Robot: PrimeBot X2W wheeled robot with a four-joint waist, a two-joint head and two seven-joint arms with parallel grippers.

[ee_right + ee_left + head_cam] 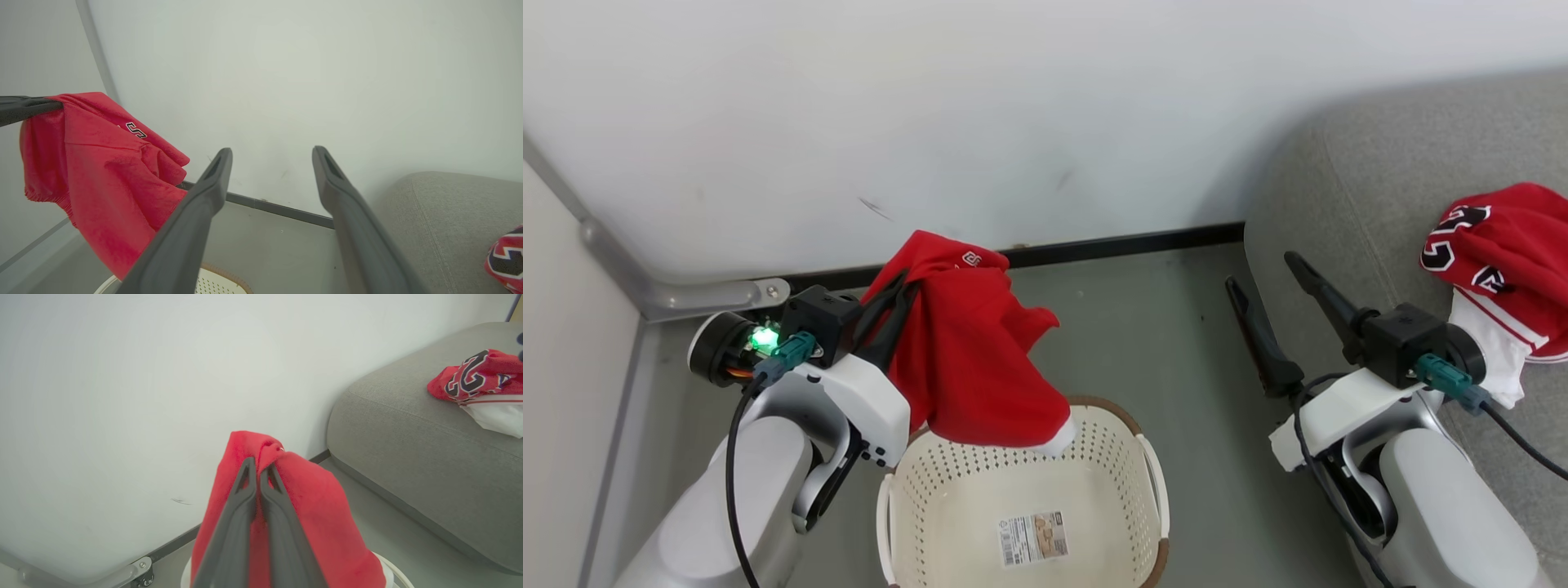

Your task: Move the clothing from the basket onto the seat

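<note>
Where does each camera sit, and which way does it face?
Head view: on the head, looking down at the basket and sofa; it shows the left gripper shut on the held garment, and the right gripper open.
Left wrist view: on the left wrist, facing the wall and sofa along its shut fingers.
Right wrist view: on the right wrist, facing the wall between its open fingers.
Shared: all views show the held garment and the second garment on the sofa.

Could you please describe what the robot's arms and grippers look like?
Both arms have rounded pale grey forearms, white wrist shells and a black block carrying a teal connector with a black cable. The left gripper and right gripper each have two long, tapering dark jaws. A green light glows at the left wrist.
</note>
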